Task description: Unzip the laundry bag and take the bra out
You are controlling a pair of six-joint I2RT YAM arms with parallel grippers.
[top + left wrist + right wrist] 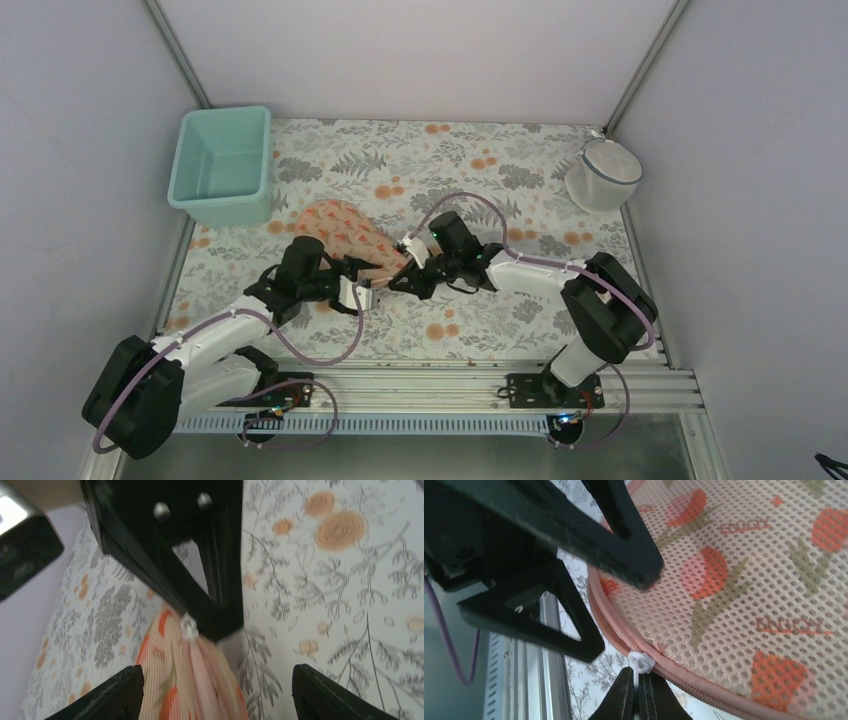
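Observation:
The laundry bag (343, 231), peach-pink mesh with orange print, lies left of centre on the floral cloth. My right gripper (394, 284) is shut on the white zip pull (641, 661) at the bag's pink zip rim (684, 672). In the right wrist view its fingertips (638, 674) pinch the pull's tab. My left gripper (363, 291) is open and empty. In the left wrist view it (217, 672) straddles the bag's edge (190, 680), and the zip pull (189, 627) shows under the right gripper's black fingers (220, 595). The bra is hidden.
A teal tub (222, 165) stands at the back left. A white mesh basket (603, 172) stands at the back right. An aluminium rail (450, 385) runs along the near edge. The left gripper's open fingers (624, 545) hang close over the bag's rim.

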